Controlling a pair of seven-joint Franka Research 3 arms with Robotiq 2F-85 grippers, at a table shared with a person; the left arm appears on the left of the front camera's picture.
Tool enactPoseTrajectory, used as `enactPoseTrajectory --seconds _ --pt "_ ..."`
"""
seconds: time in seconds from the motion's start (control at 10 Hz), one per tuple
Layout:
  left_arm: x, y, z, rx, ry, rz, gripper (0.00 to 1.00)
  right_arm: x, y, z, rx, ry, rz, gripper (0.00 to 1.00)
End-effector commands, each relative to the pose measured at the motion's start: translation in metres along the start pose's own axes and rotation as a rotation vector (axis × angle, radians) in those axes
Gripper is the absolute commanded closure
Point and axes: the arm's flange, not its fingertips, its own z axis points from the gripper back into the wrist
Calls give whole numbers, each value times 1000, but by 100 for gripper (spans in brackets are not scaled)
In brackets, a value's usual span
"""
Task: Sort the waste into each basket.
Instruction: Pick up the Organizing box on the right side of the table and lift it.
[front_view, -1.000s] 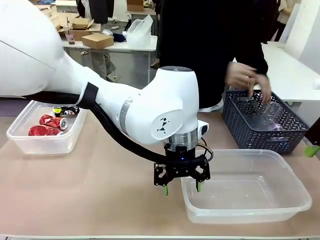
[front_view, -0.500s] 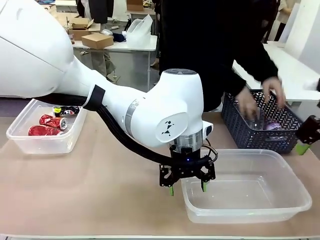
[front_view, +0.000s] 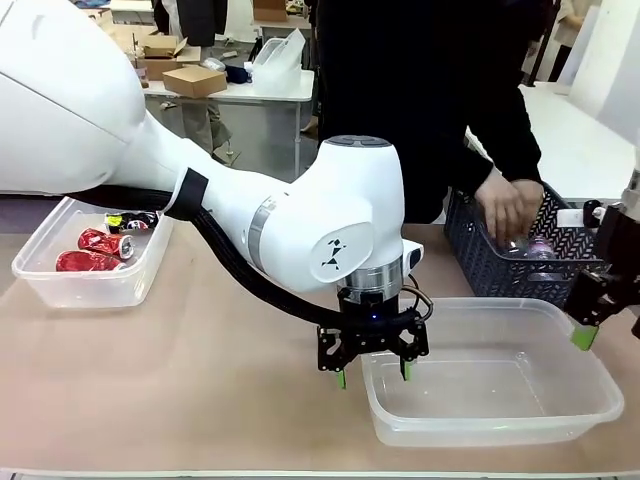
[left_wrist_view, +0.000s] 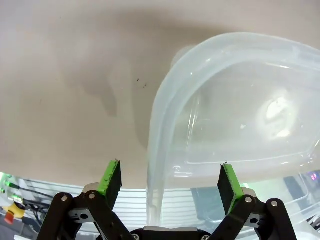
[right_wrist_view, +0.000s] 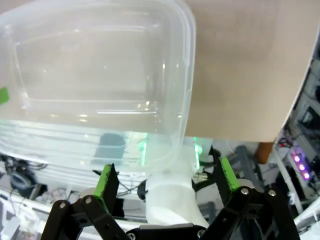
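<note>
Now your left gripper (front_view: 371, 371) straddled the wide tub's (front_view: 600, 400) near-left rim, jaws spread, grasping nothing.

Your right gripper (front_view: 590, 330) hung over that tub's rim at 3 o'clock, fingers apart and empty in the wrist view. Red cans (front_view: 88, 252) and a black-and-yellow can (front_view: 130, 221) lay in the small clear tub (front_view: 70, 290) at 9 o'clock. At 2 o'clock the person's hand (front_view: 508, 205) reached into the lattice basket (front_view: 490, 262) onto a clear bottle (front_view: 535, 246).

No text, label or number can be read in any view.
</note>
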Motion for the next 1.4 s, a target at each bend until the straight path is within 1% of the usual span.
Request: enactPoseTrajectory --seconds 0.0,0.1,0.2,0.3,0.4,0.5,0.6,0.7,0.8,1.0,1.2,1.3 --pt "-4 -3 2 13 -4 21 0 -2 -5 14 9 -76 -13 0" --pt "-5 -6 3 19 -4 12 0 -2 -5 14 9 -76 -13 0" --pt "-5 -8 3 20 -6 13 0 -1 -1 4 4 -19 -3 0" --pt "-5 -8 4 17 -8 11 0 17 -4 -21 33 29 6 0" --pt "-3 -6 7 7 -4 10 0 28 -11 -60 76 85 11 0" --pt "-1 -5 8 5 -1 17 0 30 -17 -90 61 155 -16 0" --pt "0 -5 8 3 4 15 0 29 -23 -109 60 209 -29 0" --pt "0 -3 7 2 5 18 0 26 -27 -121 78 226 -38 0" --pt "-1 -3 6 -1 4 20 0 25 -30 -126 84 217 -50 0" --pt "-1 -2 6 6 2 23 0 22 -33 -123 93 195 -56 0" --pt "-1 -4 6 14 20 11 0 20 -31 -123 93 194 -50 0" --pt "-2 -2 5 24 15 11 30 19 -31 -122 96 175 -63 0"
